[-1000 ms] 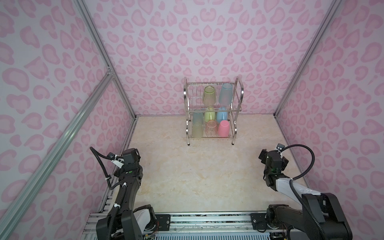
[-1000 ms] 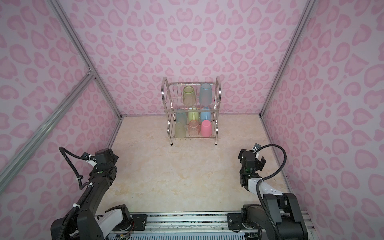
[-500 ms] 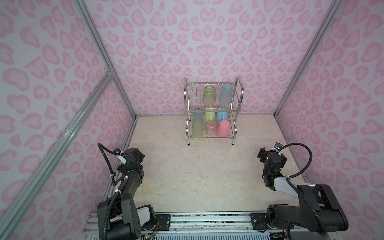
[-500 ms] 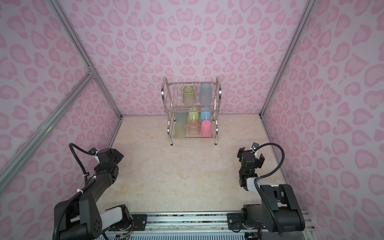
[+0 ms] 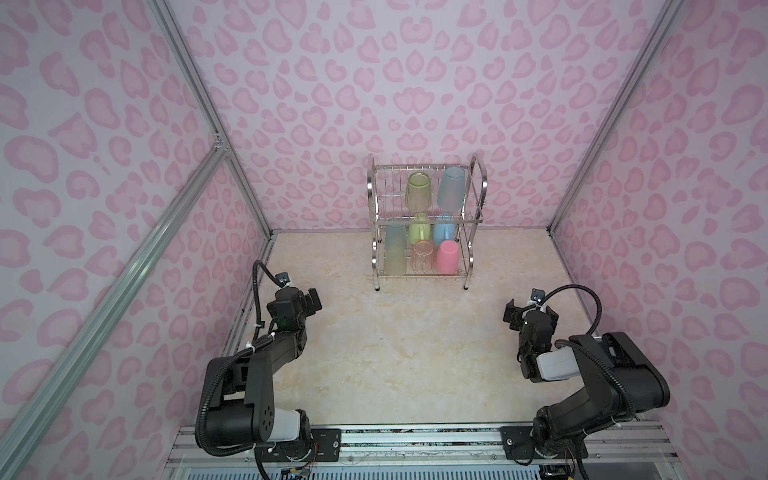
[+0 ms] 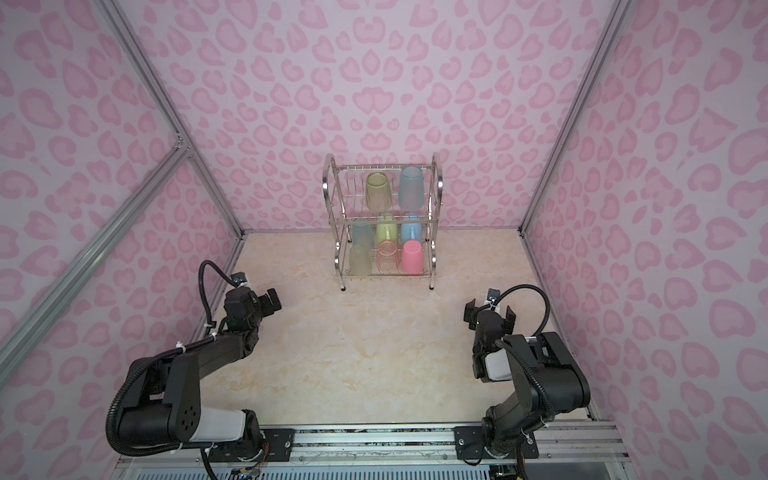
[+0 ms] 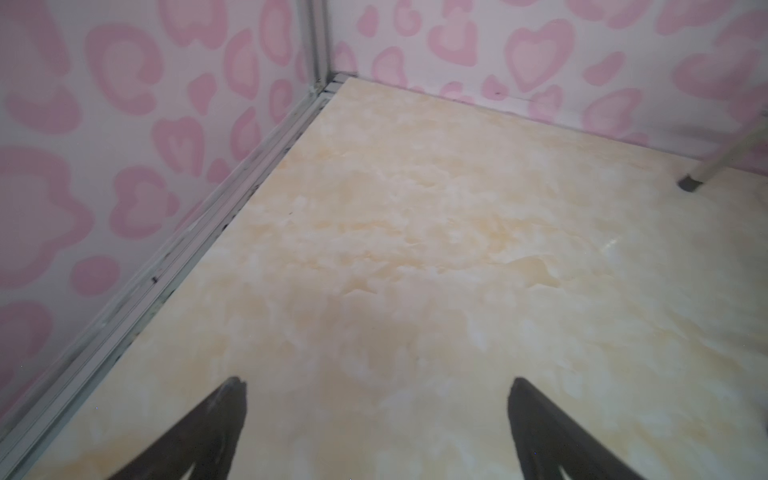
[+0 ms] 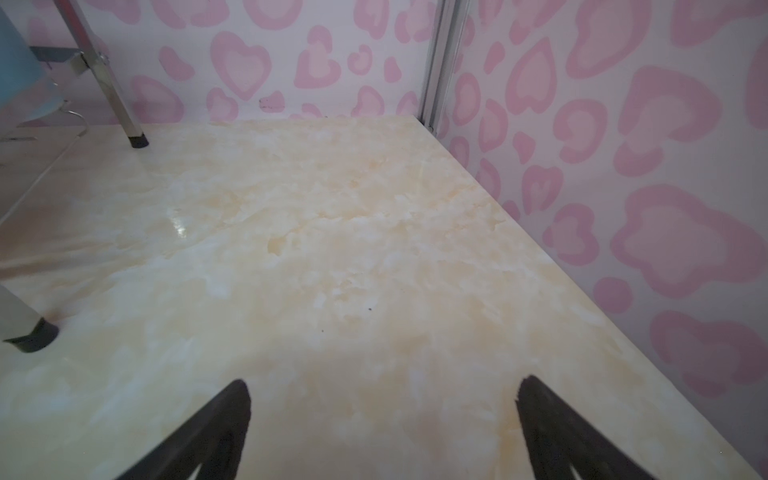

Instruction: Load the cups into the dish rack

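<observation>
1. Both top views look down steeply from high above the near edge and face the back wall (image 5: 415,104). From that far off I get the whole tabletop (image 5: 395,353).
2. The two share nearly everything (the dish rack (image 6: 382,216) included), only shifted slightly sideways.
3. The left wrist camera rides low and close over the tabletop, just behind the left end effector (image 7: 376,382). It faces a rear corner post (image 7: 320,41), and one rack leg (image 7: 690,185) at the frame's edge overlaps with the top views.
4. The right wrist camera sits equally low behind the right end effector (image 8: 383,380). It faces the other rear corner post (image 8: 438,62) and catches two rack legs (image 8: 137,139).
</observation>
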You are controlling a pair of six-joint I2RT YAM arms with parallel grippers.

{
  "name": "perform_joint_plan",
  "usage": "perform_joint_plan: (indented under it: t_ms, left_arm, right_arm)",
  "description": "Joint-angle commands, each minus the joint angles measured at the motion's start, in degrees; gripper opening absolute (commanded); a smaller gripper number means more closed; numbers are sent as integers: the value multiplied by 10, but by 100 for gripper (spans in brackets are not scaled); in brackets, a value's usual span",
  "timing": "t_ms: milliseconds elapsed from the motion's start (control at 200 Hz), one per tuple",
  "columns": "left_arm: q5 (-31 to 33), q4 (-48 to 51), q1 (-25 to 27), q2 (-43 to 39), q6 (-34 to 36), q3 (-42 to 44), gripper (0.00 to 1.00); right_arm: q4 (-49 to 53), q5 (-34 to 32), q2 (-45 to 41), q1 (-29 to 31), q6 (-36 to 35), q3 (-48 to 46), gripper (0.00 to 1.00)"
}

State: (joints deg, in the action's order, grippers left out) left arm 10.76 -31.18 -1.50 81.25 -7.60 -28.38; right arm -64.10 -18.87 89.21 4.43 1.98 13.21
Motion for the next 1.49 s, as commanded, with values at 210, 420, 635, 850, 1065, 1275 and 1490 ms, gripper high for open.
perform_joint_plan:
  t_ms: [210,420,635,850,1065,1275,1490]
  left_arm:
    - [-31,-260,23,28,56,103,100]
    - [-49,-252,9,36,46,93,98]
    - [-50,-253,9,32,46,95,98]
    - [-50,-253,9,32,46,96,98]
    - [-50,-253,9,32,47,95,98]
    - [-50,-253,9,33,47,96,98]
    - [-51,-247,10,36,46,91,98]
  right_arm:
    - [-96,-10,13,4,-12,-12,99]
    - [-18,13,11,-4,-8,28,99]
    - [21,35,11,-14,0,47,99]
    - [20,35,10,-15,0,46,99]
    - [18,35,8,-14,0,46,99]
    - [17,34,9,-14,0,45,99]
    - [17,34,9,-14,-1,45,99]
